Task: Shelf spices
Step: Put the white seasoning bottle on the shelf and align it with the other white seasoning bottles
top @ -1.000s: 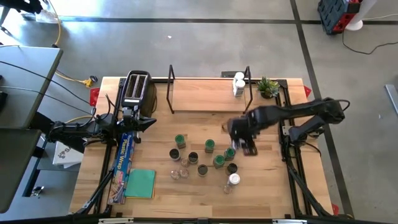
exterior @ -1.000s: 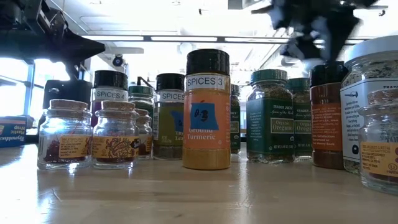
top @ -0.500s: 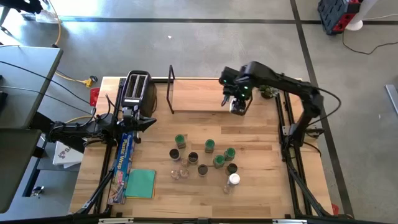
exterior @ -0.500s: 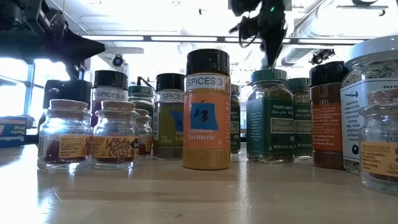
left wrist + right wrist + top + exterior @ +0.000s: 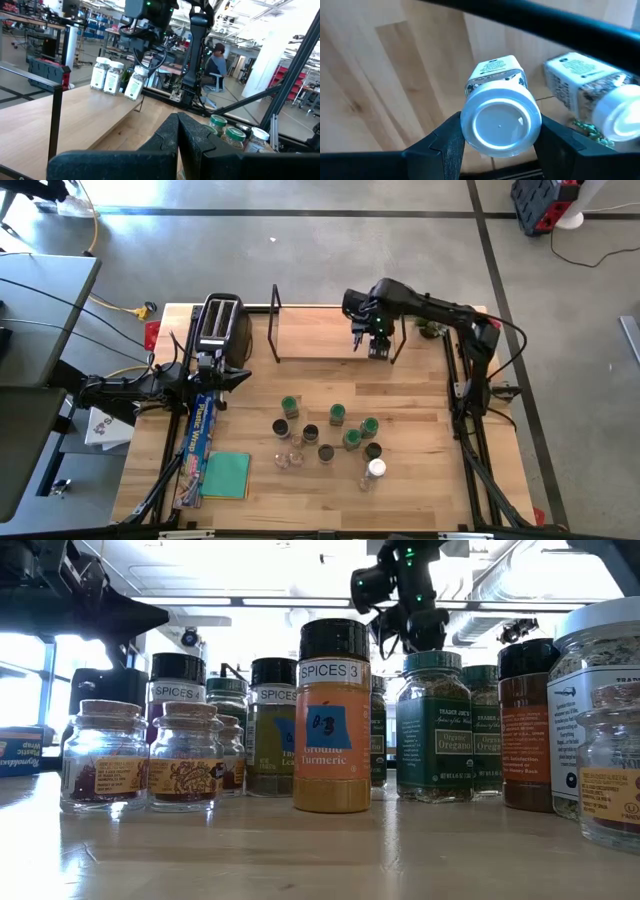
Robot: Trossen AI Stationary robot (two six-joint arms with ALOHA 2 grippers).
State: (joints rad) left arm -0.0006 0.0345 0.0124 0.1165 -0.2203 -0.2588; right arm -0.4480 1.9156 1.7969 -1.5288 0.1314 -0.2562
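My right pincer [image 5: 500, 145] is clamped on a white-lidded spice jar [image 5: 500, 117] over the shelf [image 5: 320, 335], two more white-lidded jars [image 5: 107, 75] just beyond. Left pincer [image 5: 177, 132] is closed, empty.

Even, bright daylight fills the high view; the light wooden table [image 5: 420, 470] shows only short, soft shadows beside the jars. The low view is backlit — long ceiling light strips [image 5: 250, 602] and a glaring window at the left leave the arms as dark silhouettes. There the orange turmeric jar with a black lid [image 5: 333, 717] is sharp, the nearest clear glass jar [image 5: 610, 720] soft. In the right wrist view, the white round jar lid [image 5: 500, 119] gleams — slightly blurred.
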